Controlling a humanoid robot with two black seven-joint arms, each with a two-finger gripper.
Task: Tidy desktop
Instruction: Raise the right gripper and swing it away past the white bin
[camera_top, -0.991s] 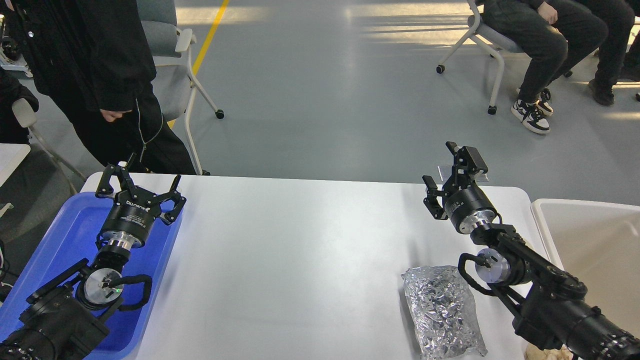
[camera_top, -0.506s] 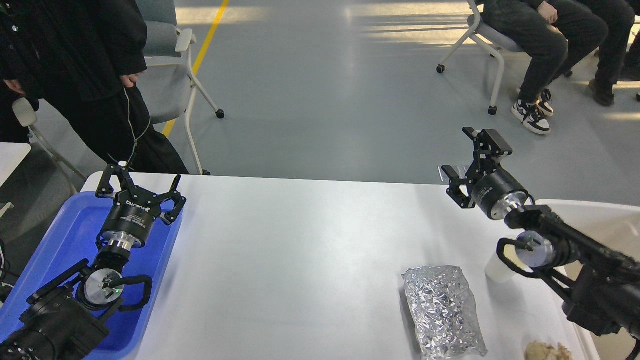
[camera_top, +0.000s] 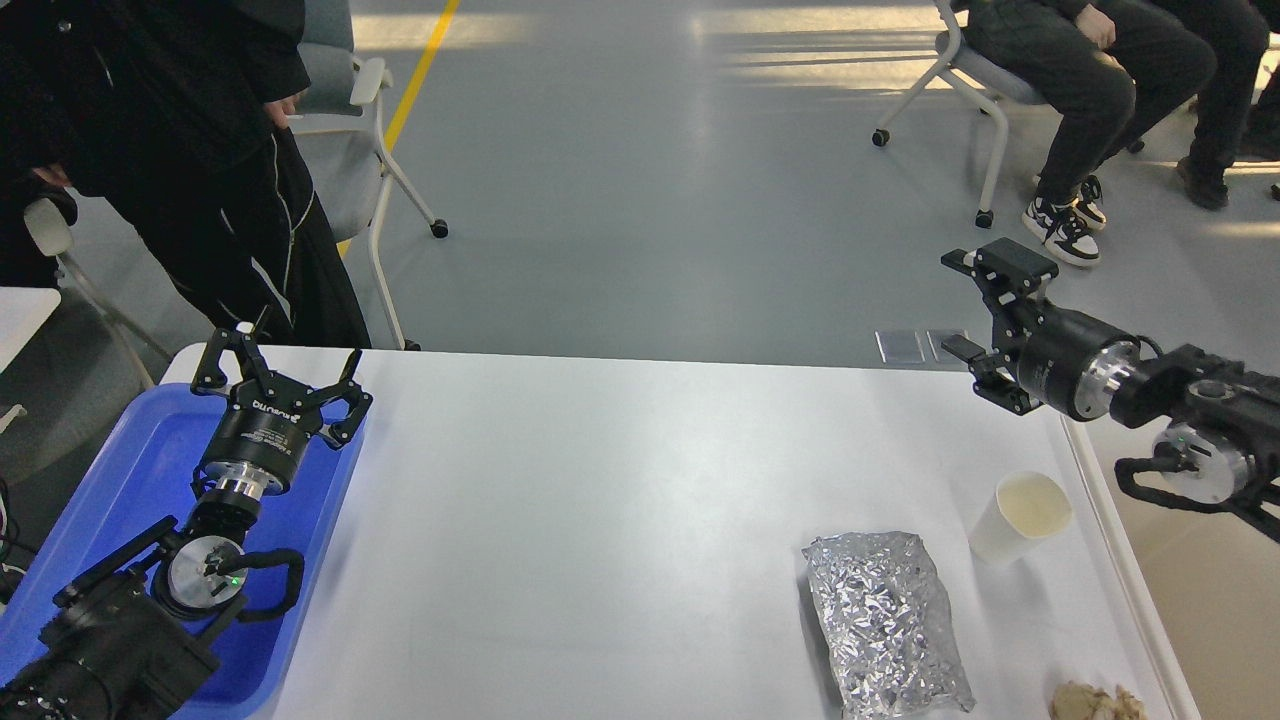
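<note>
The desktop (camera_top: 620, 500) is a wide white tabletop. On its right part lie a crumpled silver foil bag (camera_top: 885, 620), an upright white paper cup (camera_top: 1020, 517) and a beige crumpled scrap (camera_top: 1095, 703) at the front edge. My left gripper (camera_top: 280, 367) is open and empty above the far end of a blue tray (camera_top: 150, 470). My right gripper (camera_top: 975, 305) is open and empty, raised above the table's far right corner, well clear of the cup.
A cream-white bin (camera_top: 1190, 560) stands against the table's right edge. A person in black (camera_top: 180, 150) stands by the far left corner beside a wheeled chair (camera_top: 350, 130). Seated people (camera_top: 1080, 70) are at the far right.
My right arm has swung right and up, off the table's right part toward the bin, uncovering the paper cup. The left arm has not moved. The standing person has shifted.
</note>
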